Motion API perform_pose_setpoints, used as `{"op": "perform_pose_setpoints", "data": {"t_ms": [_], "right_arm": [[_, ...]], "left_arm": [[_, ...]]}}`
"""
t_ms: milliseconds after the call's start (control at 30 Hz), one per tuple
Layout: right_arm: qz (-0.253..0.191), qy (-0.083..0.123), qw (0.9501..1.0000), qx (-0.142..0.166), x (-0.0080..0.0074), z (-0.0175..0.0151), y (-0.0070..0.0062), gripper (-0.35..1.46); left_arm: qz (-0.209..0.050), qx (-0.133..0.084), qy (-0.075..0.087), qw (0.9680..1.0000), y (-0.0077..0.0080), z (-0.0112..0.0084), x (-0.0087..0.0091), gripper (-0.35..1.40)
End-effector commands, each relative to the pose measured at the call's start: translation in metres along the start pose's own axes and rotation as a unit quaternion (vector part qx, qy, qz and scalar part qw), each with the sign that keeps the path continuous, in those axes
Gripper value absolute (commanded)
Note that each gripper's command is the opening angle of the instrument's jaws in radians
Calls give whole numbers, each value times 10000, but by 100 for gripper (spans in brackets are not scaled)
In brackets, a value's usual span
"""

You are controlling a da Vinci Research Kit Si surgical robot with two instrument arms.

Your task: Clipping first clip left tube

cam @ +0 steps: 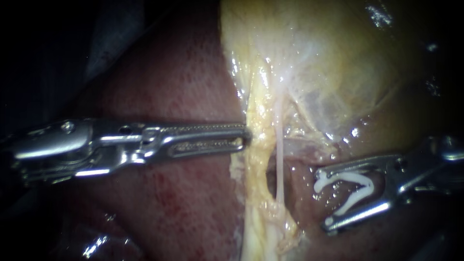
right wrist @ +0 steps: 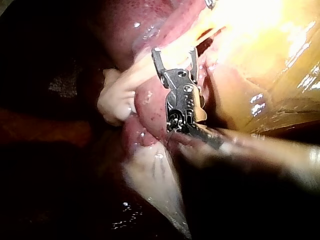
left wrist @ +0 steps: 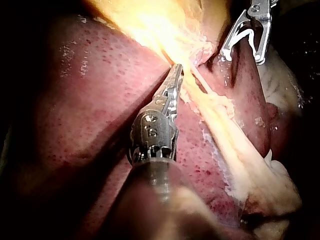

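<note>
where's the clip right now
Endoscope view: the white clip is held in my right instrument's jaws, right of the pale tube, not touching it.

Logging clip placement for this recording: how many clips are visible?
1. The white clip sits in my right instrument, apart from the thin pale tube, not yet on it. Others could be hidden behind tissue.

Endoscope in close, facing the tube (cam: 279,159) at frame centre, left wrist camera peering along left instrument (left wrist: 176,70), right wrist camera along right instrument (right wrist: 173,51), all three sharing tube and liver (cam: 183,96).
</note>
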Motion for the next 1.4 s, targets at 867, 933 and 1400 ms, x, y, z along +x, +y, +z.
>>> {"op": "perform_pose_setpoints", "data": {"t_ms": [867, 933, 1400], "right_arm": [[46, 14, 10000, -85, 21, 32, -1, 60], [49, 17, 9999, -97, 23, 36, 0, 60], [35, 41, 9998, -213, 20, 65, 19, 60]], "left_arm": [[-39, 112, -14, 9999, -19, -48, -13, -35], [-39, 113, -14, 9999, -21, -49, -12, -35], [-39, 126, -41, 9999, -30, -52, -14, -35]]}}
